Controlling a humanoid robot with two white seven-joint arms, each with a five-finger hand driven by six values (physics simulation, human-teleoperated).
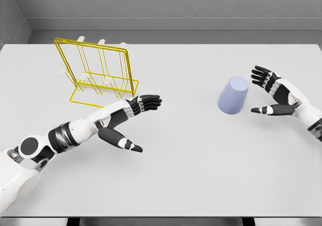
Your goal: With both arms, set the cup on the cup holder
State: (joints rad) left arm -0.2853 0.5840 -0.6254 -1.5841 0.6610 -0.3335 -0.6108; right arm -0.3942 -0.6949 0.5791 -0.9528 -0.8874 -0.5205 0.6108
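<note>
A pale grey surface (201,185) filled most of the scene, carrying a yellow wire holder (95,75) at far left and a lavender cup (233,95) at right of centre. The left robot hand (132,123) reached in from the near left, fingers spread and grasping nothing, just in front of the holder and well apart from the cup. The right robot hand (274,95) hovered at the far right edge, released too, its palm turned toward the cup with fingers above and thumb below. The cup stood just to the left of that right hand, apart from it and clearly nearer to it than to the left. It appeared to sit inverted and tilted, broad end on the surface, narrower end up and leaning slightly right and away, its long axis close to upright. The pick-up looked likely to fall to the right hand, closing leftward.
</note>
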